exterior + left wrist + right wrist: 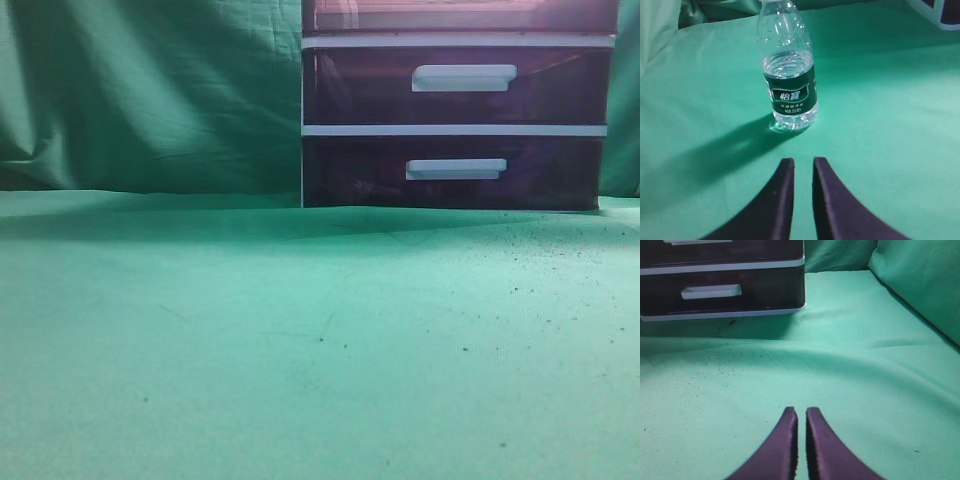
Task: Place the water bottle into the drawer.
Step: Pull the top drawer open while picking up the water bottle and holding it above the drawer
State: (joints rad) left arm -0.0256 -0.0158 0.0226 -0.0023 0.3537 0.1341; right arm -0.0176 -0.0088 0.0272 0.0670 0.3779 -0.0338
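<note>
A clear water bottle (788,75) with a dark green label stands upright on the green cloth in the left wrist view, a little ahead of my left gripper (803,161). That gripper is shut and empty. The bottle does not show in the exterior view. The drawer (460,14), light pinkish-brown, tops the white-framed chest at the upper right of the exterior view, cut off by the frame edge. My right gripper (801,410) is shut and empty over the cloth, well short of the chest. Neither gripper shows in the exterior view.
Two dark purple drawers with white handles (464,77) (455,169) sit below the top one; they also show in the right wrist view (711,291). Green cloth (300,340) covers the table and hangs as a backdrop (150,90). A corner of the chest (940,12) shows in the left wrist view.
</note>
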